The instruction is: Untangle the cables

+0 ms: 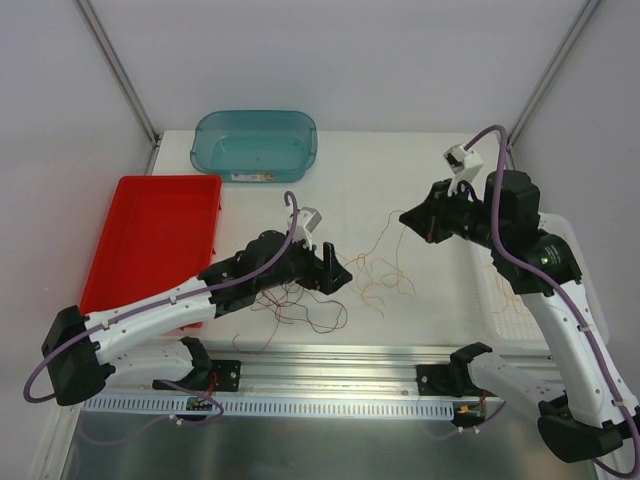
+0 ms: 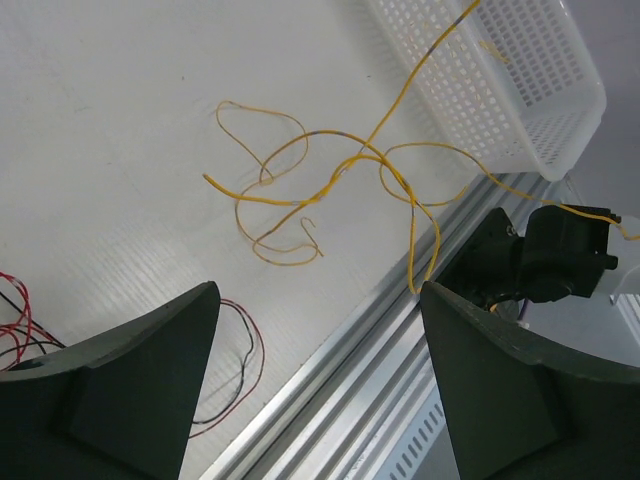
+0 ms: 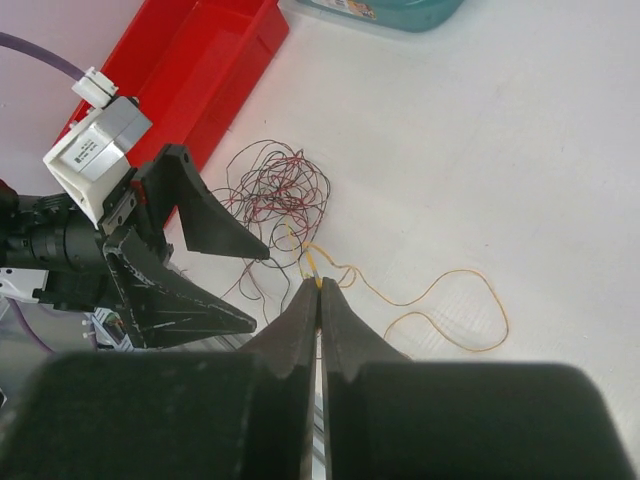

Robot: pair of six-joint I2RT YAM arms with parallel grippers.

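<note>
The yellow-orange cable (image 1: pixel 366 262) lies in loose loops mid-table; it also shows in the left wrist view (image 2: pixel 330 180) and the right wrist view (image 3: pixel 450 310). The red and dark tangle (image 1: pixel 300 305) lies near the front rail, and shows in the right wrist view (image 3: pixel 275 190). My right gripper (image 1: pixel 407 217) (image 3: pixel 320 285) is shut on the yellow cable and holds one end above the table. My left gripper (image 1: pixel 338 270) (image 2: pixel 320 292) is open and empty, well above the table between the tangle and the yellow loops. A red and a dark strand (image 2: pixel 240 350) lie by its left finger.
A red tray (image 1: pixel 150 240) sits at the left and a teal bin (image 1: pixel 255 145) at the back. A white mesh basket (image 1: pixel 497 300) (image 2: pixel 500 80) stands at the right, partly behind my right arm. An aluminium rail (image 1: pixel 340 360) runs along the front edge.
</note>
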